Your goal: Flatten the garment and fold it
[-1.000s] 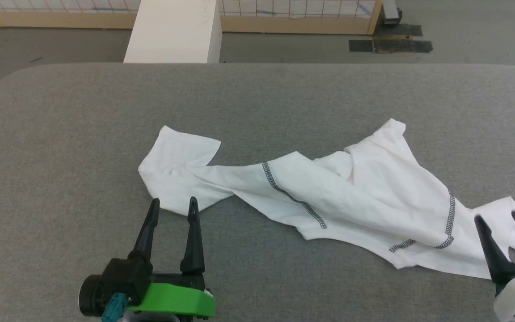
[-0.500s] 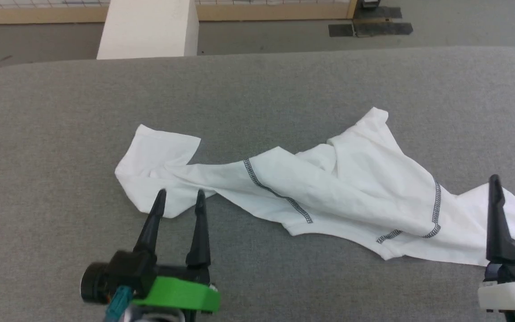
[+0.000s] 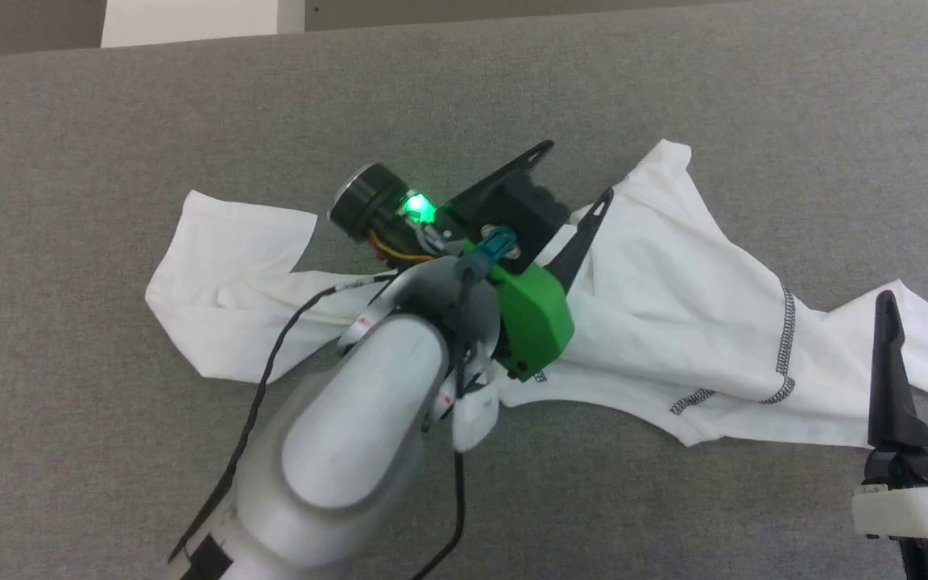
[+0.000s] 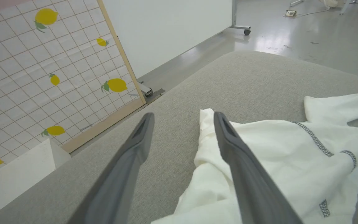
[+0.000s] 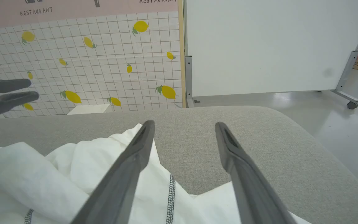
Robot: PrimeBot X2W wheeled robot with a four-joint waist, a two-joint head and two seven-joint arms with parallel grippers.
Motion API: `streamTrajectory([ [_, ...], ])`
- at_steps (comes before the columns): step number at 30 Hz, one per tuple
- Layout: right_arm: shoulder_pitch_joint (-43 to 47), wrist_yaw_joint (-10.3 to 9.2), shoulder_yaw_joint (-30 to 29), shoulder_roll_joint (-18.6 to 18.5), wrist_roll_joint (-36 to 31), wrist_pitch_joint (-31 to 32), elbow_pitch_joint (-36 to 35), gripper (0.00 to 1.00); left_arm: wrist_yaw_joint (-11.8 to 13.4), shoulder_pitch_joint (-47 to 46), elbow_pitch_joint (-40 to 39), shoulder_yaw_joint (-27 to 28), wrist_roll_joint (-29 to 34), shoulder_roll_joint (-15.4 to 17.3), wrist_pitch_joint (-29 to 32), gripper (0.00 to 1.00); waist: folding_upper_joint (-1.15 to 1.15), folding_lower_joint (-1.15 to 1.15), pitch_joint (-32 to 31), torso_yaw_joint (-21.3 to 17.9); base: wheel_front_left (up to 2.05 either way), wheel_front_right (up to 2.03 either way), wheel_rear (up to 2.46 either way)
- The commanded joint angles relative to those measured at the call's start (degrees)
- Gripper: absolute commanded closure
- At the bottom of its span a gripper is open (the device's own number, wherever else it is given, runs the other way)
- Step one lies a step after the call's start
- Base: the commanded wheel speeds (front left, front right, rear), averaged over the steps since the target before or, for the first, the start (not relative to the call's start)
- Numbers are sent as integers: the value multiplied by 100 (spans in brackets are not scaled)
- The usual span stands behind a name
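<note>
The garment (image 3: 673, 274), a white shirt with dark zigzag stitching, lies crumpled and stretched sideways across the grey padded table (image 3: 109, 443). My left gripper (image 3: 581, 169) reaches over its middle, pointing to the far right, open with nothing between its fingers. In the left wrist view the left gripper (image 4: 183, 115) has one finger over a raised fold of the garment (image 4: 275, 161) and the other over bare table. My right gripper (image 3: 927, 298) stands open at the garment's right end. In the right wrist view the right gripper (image 5: 184, 124) is open above the garment (image 5: 73, 174).
A white box (image 3: 190, 16) stands beyond the table's far edge; it is also the white box (image 4: 23, 174). Behind it are a lemon-patterned tile panel (image 4: 42, 62) and a white board on wheels (image 5: 259, 46). The table's rounded right end (image 5: 291, 124) is close.
My left arm has swung up and to the right, from the garment's left sleeve to over its middle. The head camera has tilted down. The right gripper has hardly moved in the last half second.
</note>
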Motion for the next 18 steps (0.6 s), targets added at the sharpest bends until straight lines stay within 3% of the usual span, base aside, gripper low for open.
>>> streamTrajectory([
  [1, -120, -9, 46, 12, -27, 14, -36, 0, -38, -201, 176, -83, -59, -18, 75, 0, 0, 0, 158, -87, 0, 0, 0],
  [13, -309, -9, 279, 12, -22, 163, -173, 0, -136, -1432, 2540, -951, -751, -108, 950, 0, 0, 0, 507, -334, 0, 0, 0],
  [14, -325, -9, 304, 12, -19, 171, -171, 0, -138, -1478, 2731, -1062, -848, -110, 1111, 4, 0, 0, 533, -359, 0, 0, 0],
  [15, -340, -9, 317, 12, -16, 174, -167, 0, -139, -1518, 2875, -1221, -978, -111, 1277, 64, 0, 0, 551, -377, 0, 0, 0],
  [16, -350, -9, 322, 12, -15, 177, -161, 0, -140, -1537, 2964, -1350, -1113, -112, 1413, 100, 0, 0, 562, -391, 0, 0, 0],
  [18, -371, -9, 324, 12, -12, 184, -148, 0, -141, -1606, 3063, -1634, -1390, -113, 1608, 100, 0, 0, 588, -419, 0, 0, 0],
])
